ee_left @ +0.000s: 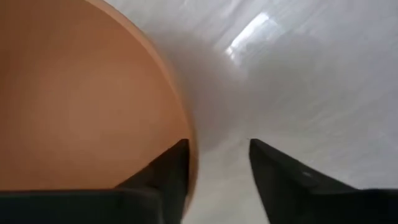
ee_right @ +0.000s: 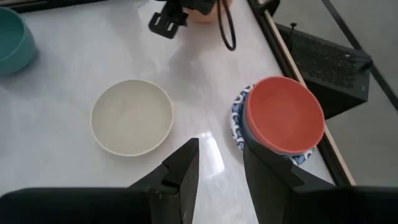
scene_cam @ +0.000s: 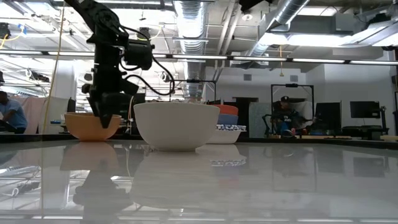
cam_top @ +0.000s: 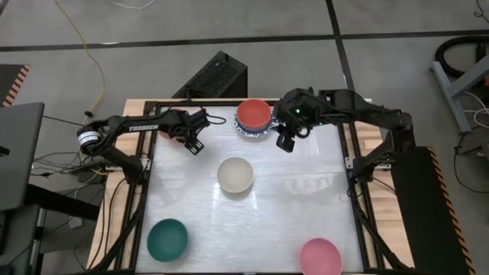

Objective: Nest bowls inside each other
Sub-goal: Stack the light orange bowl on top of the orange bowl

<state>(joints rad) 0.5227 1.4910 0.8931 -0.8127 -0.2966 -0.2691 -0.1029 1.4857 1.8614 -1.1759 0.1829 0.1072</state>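
Rim of the orange bowl (ee_left: 87,99) sits between the left gripper (ee_left: 217,163) fingers, part-closed astride it; right gripper (ee_right: 221,163) hovers half-open, empty.

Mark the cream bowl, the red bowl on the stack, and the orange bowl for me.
cream bowl (cam_top: 234,175), high view, centre of its inside.
red bowl (ee_right: 284,114), right wrist view, middle of its inside, topmost in the stack.
orange bowl (ee_left: 81,99), left wrist view, its inner wall, beside the left hand's finger.

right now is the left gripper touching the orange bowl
Touching. The left wrist view shows the left gripper straddling the orange bowl's rim, one finger inside against the wall.
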